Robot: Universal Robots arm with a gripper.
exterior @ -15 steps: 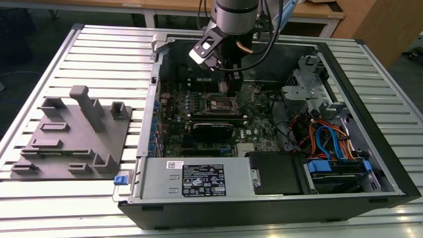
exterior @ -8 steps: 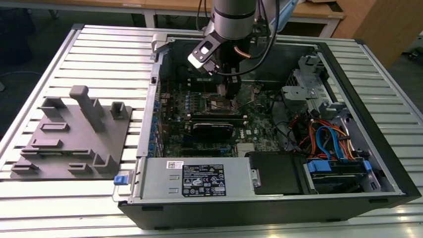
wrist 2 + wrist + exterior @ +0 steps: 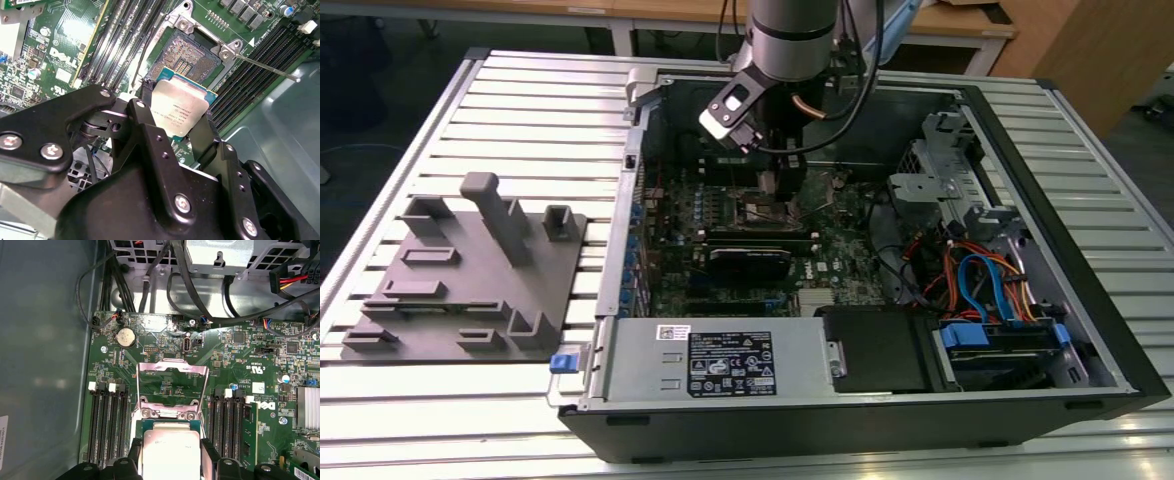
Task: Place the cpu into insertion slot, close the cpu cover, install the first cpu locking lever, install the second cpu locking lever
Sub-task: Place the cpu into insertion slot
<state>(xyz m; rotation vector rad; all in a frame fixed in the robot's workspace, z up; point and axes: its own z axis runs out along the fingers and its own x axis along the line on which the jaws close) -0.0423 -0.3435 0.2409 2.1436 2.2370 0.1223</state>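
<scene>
The cpu [image 3: 182, 107] is sitting between the gripper's [image 3: 175, 114] two black fingers [image 3: 145, 107], which are pressing on opposite edges of the chip, its dull silver top facing the camera in both wrist views. The gripper is closing only as far as the chip's width allows. The cpu [image 3: 170, 450] is hanging just over the near edge of the insertion slot [image 3: 192, 57], not seated in it; whether its lower edge is touching the slot's frame cannot be told. The slot's dark pin field is lying bare beyond the chip.

The cpu cover [image 3: 172, 367] is standing raised at the far side of the insertion slot, its window showing green circuit board [image 3: 240, 365] through it. A thin metal lever [image 3: 265, 66] is sticking out from one corner of the slot, unlatched. Long black memory slots [image 3: 107, 420] are running along both sides of the insertion slot.

In the exterior view the gripper [image 3: 781, 185] is reaching down into the open computer case [image 3: 1067, 200] directly above the insertion slot [image 3: 767, 210]. The case is lying on a slatted metal desk [image 3: 454, 420], and a grey fixture block [image 3: 467, 270] is resting on the desk well apart from the slot, toward the exterior view's left.
</scene>
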